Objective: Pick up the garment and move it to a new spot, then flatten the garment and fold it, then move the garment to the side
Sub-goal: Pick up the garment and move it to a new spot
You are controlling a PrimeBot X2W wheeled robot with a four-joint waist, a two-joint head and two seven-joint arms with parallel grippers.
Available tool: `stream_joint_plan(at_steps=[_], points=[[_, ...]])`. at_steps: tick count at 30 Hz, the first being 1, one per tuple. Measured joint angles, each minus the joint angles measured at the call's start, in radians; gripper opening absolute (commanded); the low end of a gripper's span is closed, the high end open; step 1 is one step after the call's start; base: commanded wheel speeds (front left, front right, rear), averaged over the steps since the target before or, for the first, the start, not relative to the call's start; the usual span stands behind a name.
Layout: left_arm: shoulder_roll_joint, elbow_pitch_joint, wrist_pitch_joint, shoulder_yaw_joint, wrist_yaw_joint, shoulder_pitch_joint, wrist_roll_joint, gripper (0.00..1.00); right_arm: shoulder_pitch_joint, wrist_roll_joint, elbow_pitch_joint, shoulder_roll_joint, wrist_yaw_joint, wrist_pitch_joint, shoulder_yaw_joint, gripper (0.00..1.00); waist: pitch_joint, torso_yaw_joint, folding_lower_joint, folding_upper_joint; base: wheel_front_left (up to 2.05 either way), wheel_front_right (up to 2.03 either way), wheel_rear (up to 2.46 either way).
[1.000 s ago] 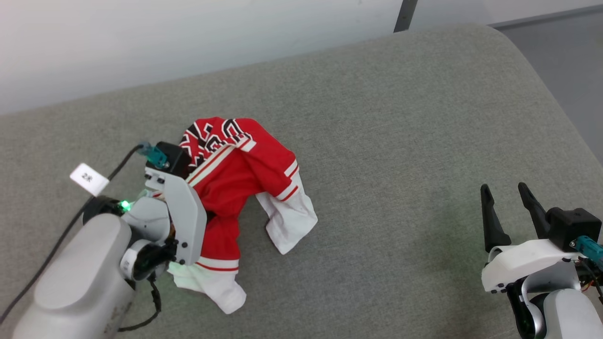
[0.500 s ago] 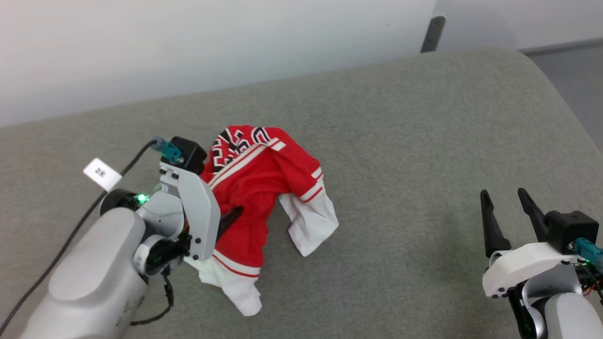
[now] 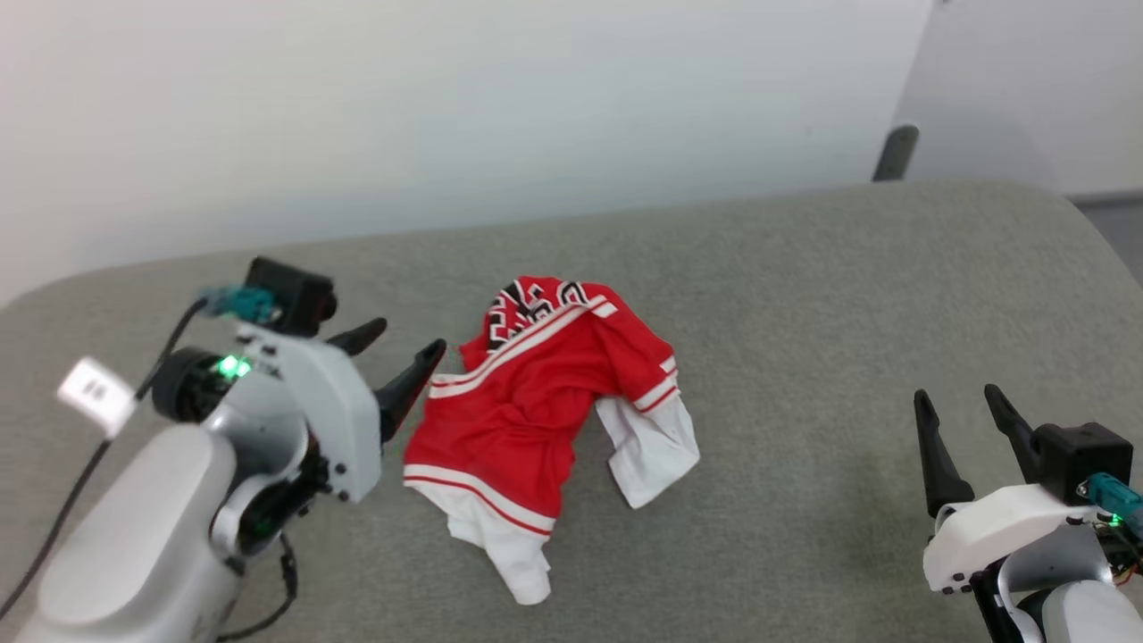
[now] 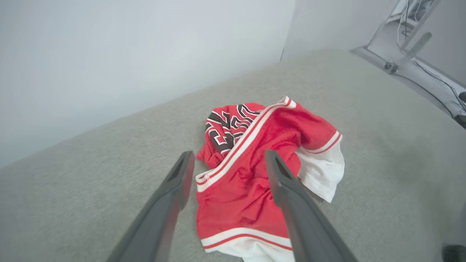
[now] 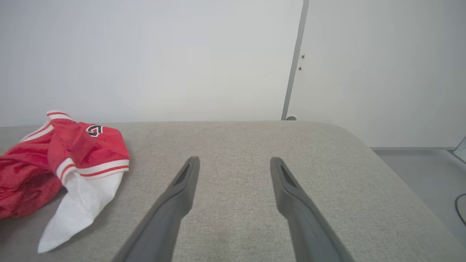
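Shirt [image 3: 545, 402] crumpled on grey cushion [image 3: 804, 295]. Left hand [image 3: 409, 334] just left of shirt, fingers apart, empty; right hand [image 3: 955, 393] well right of it, apart too. Left wrist view: chest lettering, folded, unreadable. Right wrist view: shirt cut off at frame edge.

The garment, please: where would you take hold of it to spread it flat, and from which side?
Probably the striped trim of the garment, approached from the robot's left: that thick edge lies exposed on top, right ahead of the open left gripper. The white sleeve sticking out on the opposite side suits the open right gripper.
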Motion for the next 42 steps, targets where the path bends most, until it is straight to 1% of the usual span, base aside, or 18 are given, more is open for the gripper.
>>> stream_joint_plan(at_steps=[6,8,13,19,24,31,38,42], points=[[0.046,-0.073,-0.158,0.072,0.042,0.127,0.008,1.0,0.032,0.003,-0.013,-0.012,0.0,0.005,0.001,1.0,-0.051,0.04,0.0,0.0,0.0,0.0,0.0],[0.052,-0.099,-0.21,0.093,0.055,0.175,0.009,1.0,0.045,0.005,-0.016,-0.016,0.0,0.005,0.001,1.0,-0.067,0.052,0.0,0.0,0.0,0.0,0.0],[0.081,-0.143,-0.327,0.144,0.074,0.297,0.007,1.0,0.076,0.007,-0.029,-0.022,0.0,0.009,0.0,1.0,-0.104,0.08,0.0,0.0,0.0,0.0,0.0],[0.099,-0.165,-0.451,0.198,0.102,0.431,0.003,1.0,0.109,0.008,-0.043,-0.027,0.0,0.012,0.001,1.0,-0.14,0.111,0.0,0.0,0.0,0.0,0.0],[0.099,-0.181,-0.548,0.237,0.133,0.528,0.007,1.0,0.127,0.01,-0.046,-0.034,0.0,0.01,-0.006,1.0,-0.163,0.132,0.0001,0.0,0.0,0.0,0.0],[0.094,-0.174,-0.621,0.284,0.153,0.636,0.007,1.0,0.159,0.016,-0.055,-0.033,0.0,0.007,-0.021,1.0,-0.183,0.159,0.0001,0.0,0.0,0.0,0.0],[0.072,-0.161,-0.646,0.337,0.153,0.704,-0.001,1.0,0.181,0.018,-0.061,-0.031,0.0,-0.002,-0.03,1.0,-0.194,0.176,0.0,0.0,0.0,0.0,0.0],[0.051,-0.159,-0.65,0.363,0.148,0.723,-0.001,1.0,0.191,0.019,-0.064,-0.026,0.0,-0.002,-0.034,1.0,-0.196,0.18,0.0,0.0,0.0,0.0,0.0]])
